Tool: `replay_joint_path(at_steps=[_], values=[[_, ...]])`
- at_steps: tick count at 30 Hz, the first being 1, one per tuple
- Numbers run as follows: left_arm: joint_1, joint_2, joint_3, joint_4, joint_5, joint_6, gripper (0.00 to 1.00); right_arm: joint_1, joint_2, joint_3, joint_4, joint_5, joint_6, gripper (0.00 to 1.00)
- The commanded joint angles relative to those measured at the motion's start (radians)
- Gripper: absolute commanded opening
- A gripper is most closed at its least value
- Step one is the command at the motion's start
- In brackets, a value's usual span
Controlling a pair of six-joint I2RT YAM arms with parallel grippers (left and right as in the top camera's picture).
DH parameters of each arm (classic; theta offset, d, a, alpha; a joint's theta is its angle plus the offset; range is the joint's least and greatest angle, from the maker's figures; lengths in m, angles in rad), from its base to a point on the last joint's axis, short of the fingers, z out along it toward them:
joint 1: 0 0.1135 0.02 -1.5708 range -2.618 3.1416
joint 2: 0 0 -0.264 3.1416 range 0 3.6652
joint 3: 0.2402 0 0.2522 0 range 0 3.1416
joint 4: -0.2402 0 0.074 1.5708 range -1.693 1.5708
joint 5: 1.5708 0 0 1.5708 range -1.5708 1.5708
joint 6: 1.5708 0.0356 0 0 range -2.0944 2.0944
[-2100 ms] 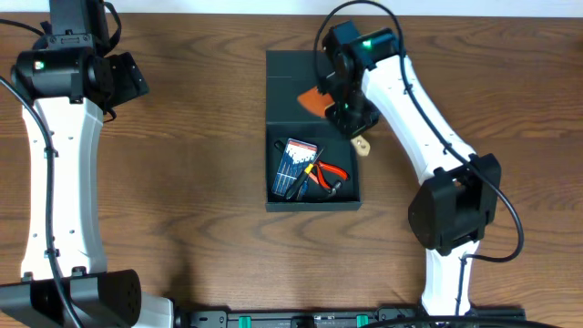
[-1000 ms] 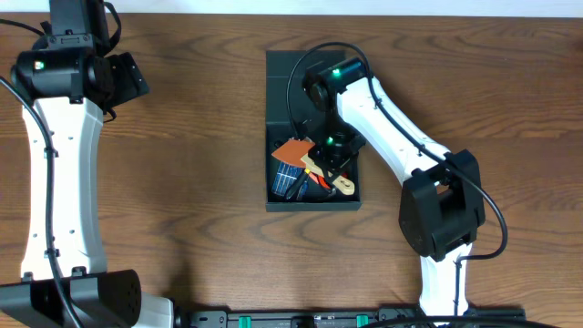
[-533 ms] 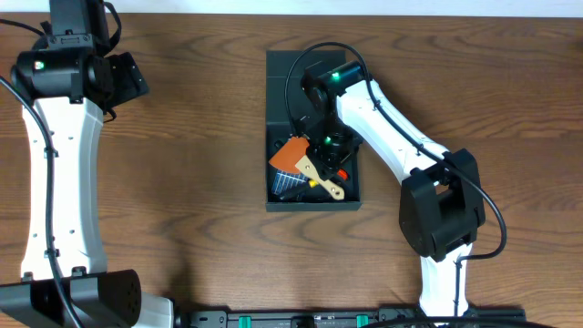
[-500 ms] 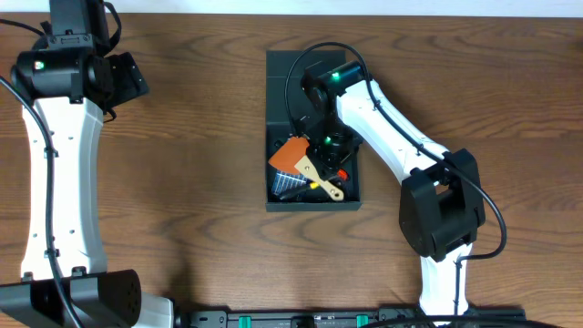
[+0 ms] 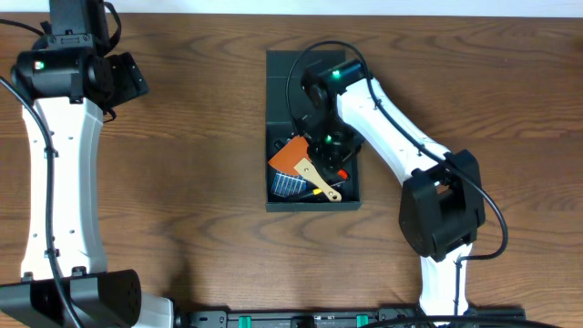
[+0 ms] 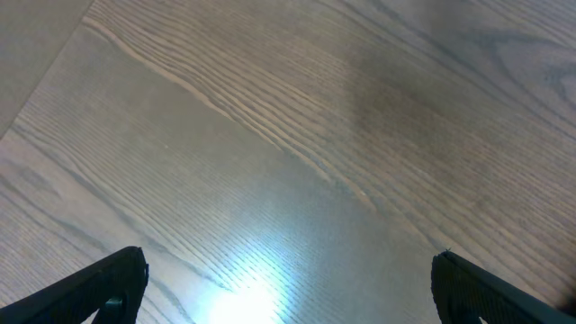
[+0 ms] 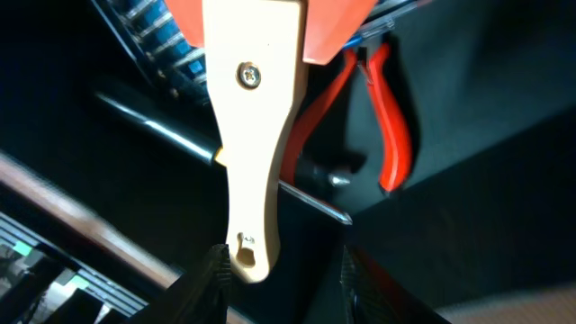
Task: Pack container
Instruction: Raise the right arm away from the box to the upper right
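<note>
Right claw (image 7: 283, 270) parted and clamped on nothing, straddling the pale handle tip of a scraper (image 7: 247, 135), low inside the container (image 5: 314, 206). Handle tip close by one finger, with a clear gap to the other. Scraper lying loose, its orange blade on top of a blue case (image 7: 162, 36) and its handle alongside red pliers (image 7: 396, 126). Beneath them a slim dark tool, kind unclear.

Packing judged well along. At least three tools already in the box, all in the near compartment, with no stray tool seen anywhere on the table (image 5: 200, 182). Left to do, by the look of it: lifting the right claw clear of the scraper, then folding the lid (image 5: 291, 87) over and shutting it. Whether more items wait out of frame, impossible to say.

Container sitting mid-table, a little right of centre. Lid laid open and flat toward the far edge, bare except for the right arm crossing above it.

Left claw (image 5: 127, 77) spread wide and empty at the far left, over bare wood, well apart from the box.
</note>
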Motion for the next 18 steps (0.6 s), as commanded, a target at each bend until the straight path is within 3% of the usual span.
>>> replay_joint_path(at_steps=[1,8,11,14,16,17,18], values=[[0.004,-0.006,0.004,-0.003,-0.012,-0.005,0.99,-0.011,-0.033,0.145,-0.016,0.002,0.058,0.42],[0.004,-0.006,0.004,-0.003,-0.012,-0.005,0.99,-0.091,-0.033,0.472,-0.052,0.169,0.246,0.47],[0.004,-0.006,0.004,-0.003,-0.012,-0.005,0.99,-0.143,-0.033,0.568,-0.077,0.254,0.248,0.77],[0.004,-0.006,0.004,0.003,-0.012,-0.005,0.98,-0.198,-0.033,0.616,-0.11,0.319,0.249,0.83],[0.004,-0.006,0.004,0.016,-0.012,-0.005,0.99,-0.234,-0.033,0.621,-0.127,0.323,0.256,0.75],[0.004,-0.006,0.004,0.027,-0.012,-0.005,0.99,-0.259,-0.033,0.621,-0.14,0.322,0.266,0.56],[0.004,-0.006,0.004,0.04,-0.012,-0.005,0.99,-0.281,-0.033,0.621,-0.153,0.318,0.277,0.29]])
